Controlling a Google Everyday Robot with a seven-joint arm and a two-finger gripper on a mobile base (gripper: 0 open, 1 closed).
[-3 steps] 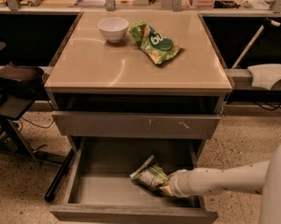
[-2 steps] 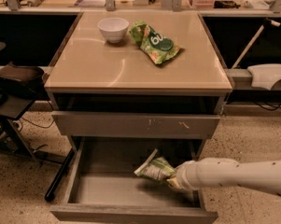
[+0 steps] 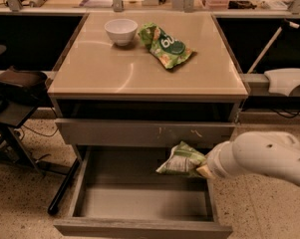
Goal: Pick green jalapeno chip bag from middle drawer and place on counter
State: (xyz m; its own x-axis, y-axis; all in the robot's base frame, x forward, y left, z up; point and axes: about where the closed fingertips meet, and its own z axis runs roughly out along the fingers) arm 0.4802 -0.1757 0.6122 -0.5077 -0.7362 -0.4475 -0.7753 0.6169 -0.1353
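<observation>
Lower right of centre: gripper, fingers prob. clamped on the right edge of the crumpled green foil jalapeno chip bag. They're mostly hidden, but the bag hangs clear above the wide shallow grey middle drawer. Lift up & outward first, clearing the scratched grey drawer front, then over to the glossy beige counter. Vs 0.7 s ago: bag higher, gripper raised with it.

Dim warm light; end effector over shadowed drawer.
</observation>
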